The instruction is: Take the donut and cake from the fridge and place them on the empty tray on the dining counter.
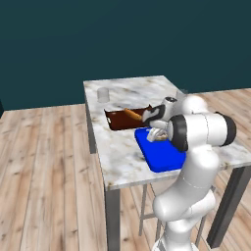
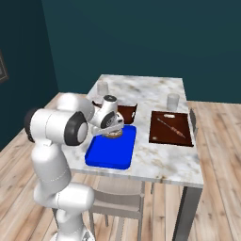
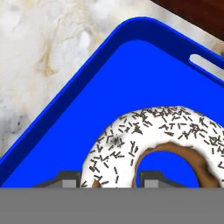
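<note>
Now our claw (image 3: 111,180) grips the white-iced donut (image 3: 151,144) by its ring, low over the far end of the blue tray (image 3: 65,113) on the marble dining counter (image 1: 117,147), near a brown tray (image 1: 120,121).

My arm (image 1: 196,166) is glossy white with rounded links, dark bands at the joints, and a white-and-black gripper (image 2: 112,128).
</note>
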Robot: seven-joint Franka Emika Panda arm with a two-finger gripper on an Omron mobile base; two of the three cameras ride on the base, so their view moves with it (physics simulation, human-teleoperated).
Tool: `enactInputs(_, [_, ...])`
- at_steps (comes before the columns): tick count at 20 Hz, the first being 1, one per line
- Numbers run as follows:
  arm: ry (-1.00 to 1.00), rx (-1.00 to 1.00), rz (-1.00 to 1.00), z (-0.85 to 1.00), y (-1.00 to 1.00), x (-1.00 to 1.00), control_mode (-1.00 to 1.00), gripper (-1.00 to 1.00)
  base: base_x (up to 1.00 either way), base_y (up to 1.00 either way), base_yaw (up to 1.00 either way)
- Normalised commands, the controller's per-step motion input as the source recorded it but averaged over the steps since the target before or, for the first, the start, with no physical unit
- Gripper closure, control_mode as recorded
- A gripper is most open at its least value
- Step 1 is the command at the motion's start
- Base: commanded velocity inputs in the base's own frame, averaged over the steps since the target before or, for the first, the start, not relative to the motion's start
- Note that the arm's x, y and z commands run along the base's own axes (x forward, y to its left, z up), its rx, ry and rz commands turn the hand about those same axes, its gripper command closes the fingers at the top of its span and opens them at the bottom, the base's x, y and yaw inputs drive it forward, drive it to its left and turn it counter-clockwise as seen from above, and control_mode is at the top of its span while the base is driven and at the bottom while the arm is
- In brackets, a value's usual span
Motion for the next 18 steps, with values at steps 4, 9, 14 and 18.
enactInputs(4, [0.00,0.00,0.00,-0.34,0.00,0.11,-1.00,1.00,0.00,0.00,0.00])
enactInputs(9, [0.00,0.00,0.00,-0.43,0.00,0.16,-1.00,1.00,0.00,0.00,0.00])
enactInputs(14, [0.00,0.00,0.00,-0.34,-0.07,0.31,-1.00,1.00,0.00,0.00,0.00])
enactInputs(18, [0.00,0.00,0.00,-0.26,-0.09,0.16,-1.00,-1.00,0.00,0.00,0.00])
